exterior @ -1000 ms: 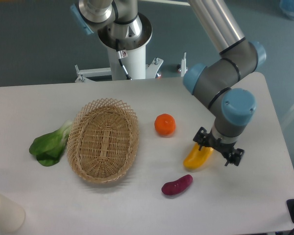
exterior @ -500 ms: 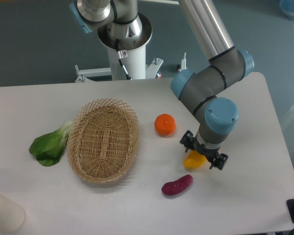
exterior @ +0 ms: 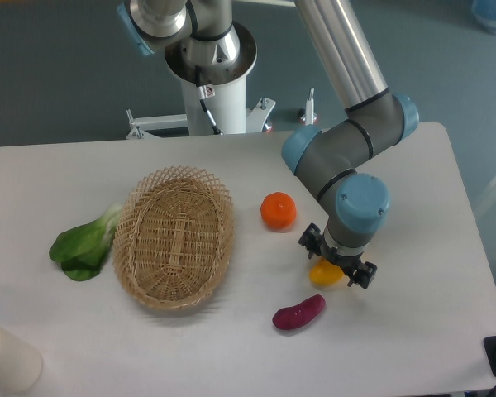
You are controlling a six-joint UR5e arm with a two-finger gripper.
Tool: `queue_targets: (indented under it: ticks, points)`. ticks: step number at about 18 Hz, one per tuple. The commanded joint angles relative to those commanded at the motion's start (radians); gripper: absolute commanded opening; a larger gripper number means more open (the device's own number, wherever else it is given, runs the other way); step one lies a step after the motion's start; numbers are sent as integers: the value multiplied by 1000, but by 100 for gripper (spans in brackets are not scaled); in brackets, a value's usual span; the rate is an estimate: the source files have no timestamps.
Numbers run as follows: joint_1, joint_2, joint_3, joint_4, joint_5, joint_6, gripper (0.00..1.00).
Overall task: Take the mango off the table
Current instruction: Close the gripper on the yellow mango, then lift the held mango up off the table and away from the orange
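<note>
White worktop [exterior: 413, 331] under a dark grey floor, and the arm is right down over the fruit. Look at the end effector [exterior: 336, 265]: it sits directly on top of the mango [exterior: 325, 273], with only a short yellow-orange stub showing beneath the wrist. Black fingers flank that stub on either side, but from this high angle I cannot tell whether they are squeezing the fruit or merely straddling it, nor whether the mango is on the surface or just off it.

Close neighbours here. An orange [exterior: 279, 210] lies just up and to the left, and a dark purple vegetable [exterior: 299, 313] sits just below. Well off to the left are a wicker basket [exterior: 174, 236] and a leafy green [exterior: 85, 245], neither a concern.

So the lift needs care, I'd say. That skin is smooth and curved, so the grip should sit across the fat middle and be firm before anything rises. Then go straight up, no sideways drift, or the purple vegetable gets clipped. Rise slowly at first and watch for the fruit pivoting between the fingers.
</note>
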Motion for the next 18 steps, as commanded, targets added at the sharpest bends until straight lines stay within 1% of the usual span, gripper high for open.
queue_targets:
  ticks: [5,6,7,8,10,11,14,18]
  points:
    - [-6,-3,-3,0,34,0,100]
    - [-8,-5,-3,0,46,0,99]
    - [-8,-5,-2,-2,51,0,86]
    - [-8,-3,-2,-3,51,-2,68]
    - [-8,-3,-2,-6,51,-3,48]
    - [-8,-3,-2,-8,51,-3,41]
    - [-8,1,0,-11,51,-3,33]
    - [-6,9,15,-21,51,5,32]
